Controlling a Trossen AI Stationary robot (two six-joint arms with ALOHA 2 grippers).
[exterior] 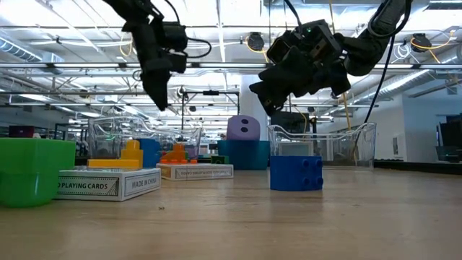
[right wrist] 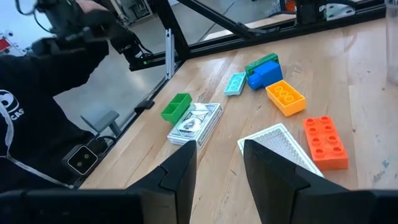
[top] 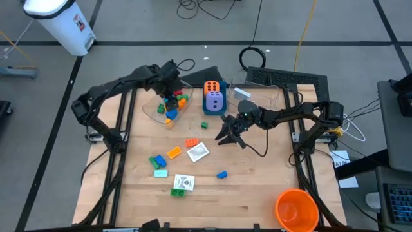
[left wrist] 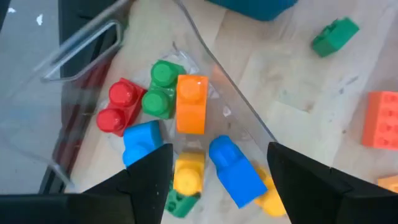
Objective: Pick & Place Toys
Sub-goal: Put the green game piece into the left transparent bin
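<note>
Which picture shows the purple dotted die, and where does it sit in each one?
High view: the purple die is above the centre, just below the orange die.
Low view: centre, in the background, its rounded top showing above the blue box.
Left wrist view: not in it.
Right wrist view: not in it.
Shared landmark: the blue box under the die, also at the left wrist view's top edge.

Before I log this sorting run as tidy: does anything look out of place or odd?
Nothing looks damaged or spilled. The left gripper hovers open over the clear tub of bricks; loose bricks and card packs lie scattered on the table, not yet collected.
</note>
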